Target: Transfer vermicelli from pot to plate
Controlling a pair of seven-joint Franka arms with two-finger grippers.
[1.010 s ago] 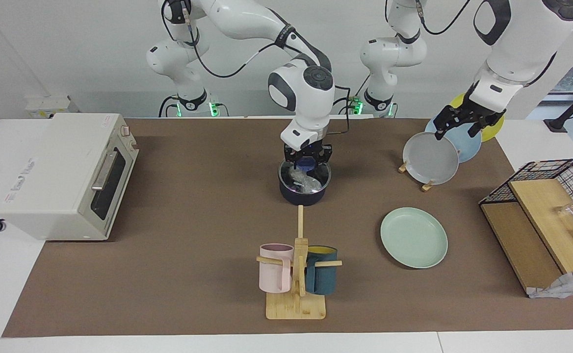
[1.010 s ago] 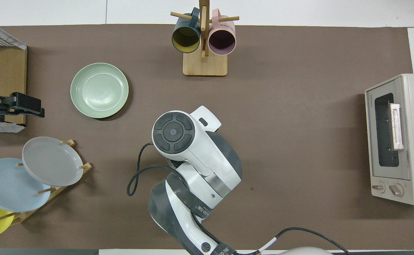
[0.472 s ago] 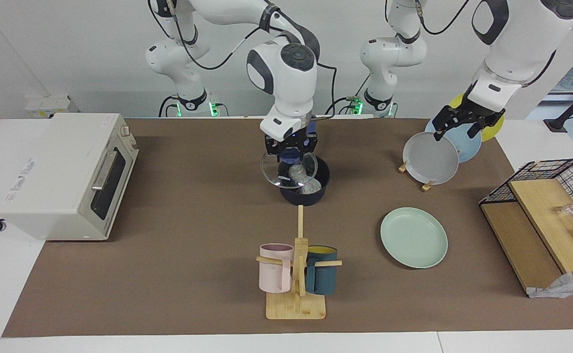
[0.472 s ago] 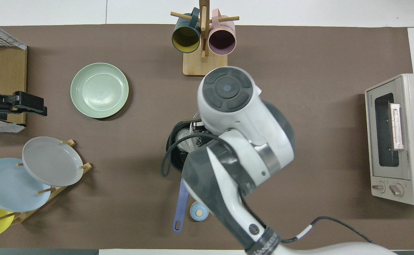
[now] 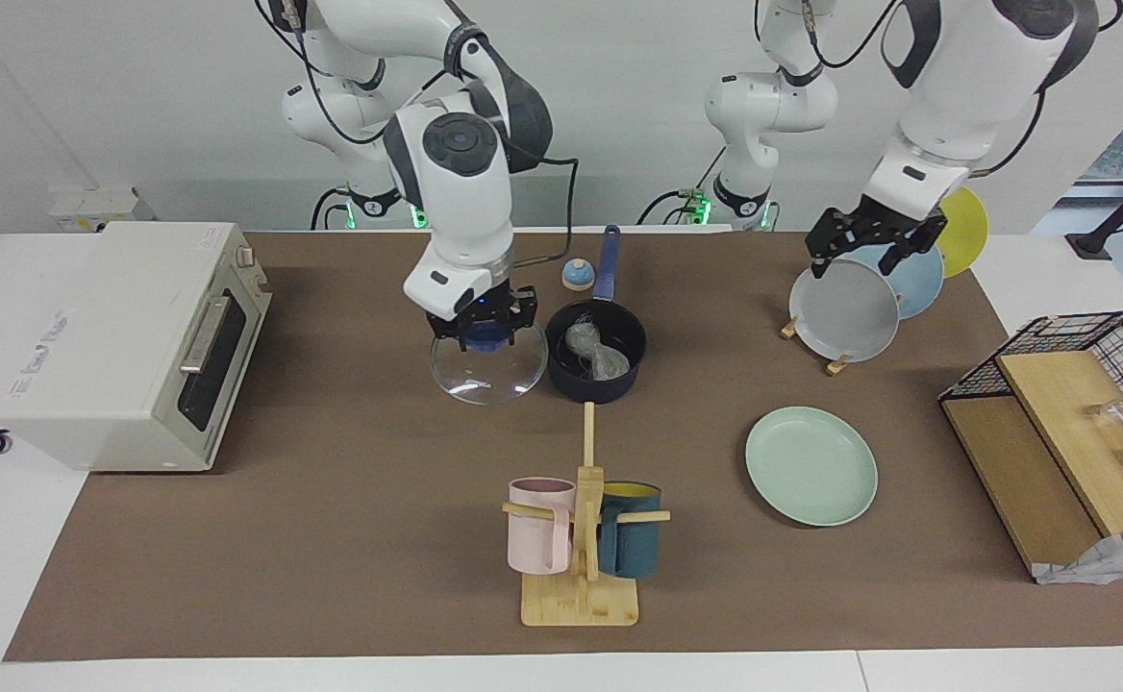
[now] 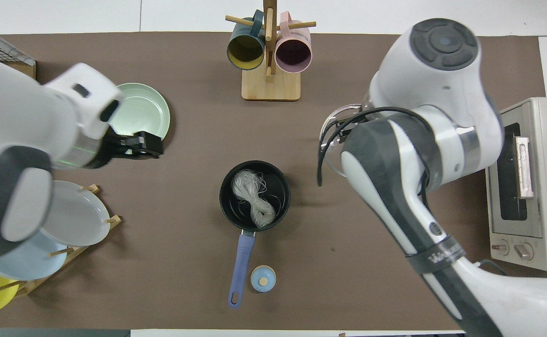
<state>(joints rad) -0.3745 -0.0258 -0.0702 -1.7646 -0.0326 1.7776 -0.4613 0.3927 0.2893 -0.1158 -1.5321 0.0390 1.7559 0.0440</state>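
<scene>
The dark navy pot (image 5: 596, 377) stands mid-table, uncovered, its blue handle (image 6: 240, 262) pointing toward the robots. The whitish vermicelli (image 5: 596, 352) lies inside it and also shows in the overhead view (image 6: 254, 198), in the pot (image 6: 273, 182). My right gripper (image 5: 481, 336) is shut on the blue knob of a glass lid (image 5: 486, 373), held raised beside the pot toward the right arm's end. The mint-green plate (image 5: 811, 465) lies farther from the robots, toward the left arm's end, and the left arm partly covers it in the overhead view (image 6: 149, 105). My left gripper (image 5: 861, 258) is open and empty, raised near the mint-green plate.
A rack holds a grey plate (image 5: 842, 311), a light blue plate and a yellow plate. A wooden mug tree (image 5: 583, 538) carries a pink and a teal mug. A toaster oven (image 5: 129, 341) stands at the right arm's end. A small blue knobbed piece (image 6: 262, 278) lies by the handle. A wire basket (image 5: 1081, 423) stands at the left arm's end.
My right gripper lifted the glass lid off the pot and carried it sideways toward the right arm's end, baring the vermicelli. My left gripper shifted slightly toward the table's middle.
</scene>
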